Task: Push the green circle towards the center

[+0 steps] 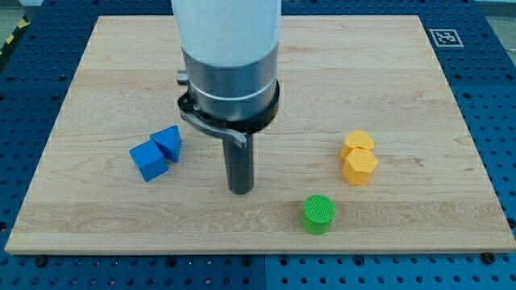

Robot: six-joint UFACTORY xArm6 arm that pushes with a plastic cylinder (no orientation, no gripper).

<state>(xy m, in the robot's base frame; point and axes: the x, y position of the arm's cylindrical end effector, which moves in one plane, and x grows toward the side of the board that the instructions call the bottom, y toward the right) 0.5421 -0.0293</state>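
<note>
wooden board [97, 72], blue perforated table [492, 97]

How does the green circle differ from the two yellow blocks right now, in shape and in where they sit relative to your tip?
The green circle is a round ribbed cylinder; the yellow blocks look faceted, one roughly hexagonal. The green circle stands alone near the board's bottom edge; the yellow blocks touch as a pair, higher and further toward the view's right. My tip is nearer the green circle, to its upper left. Neither touches my tip; both rest on the wooden board.
</note>
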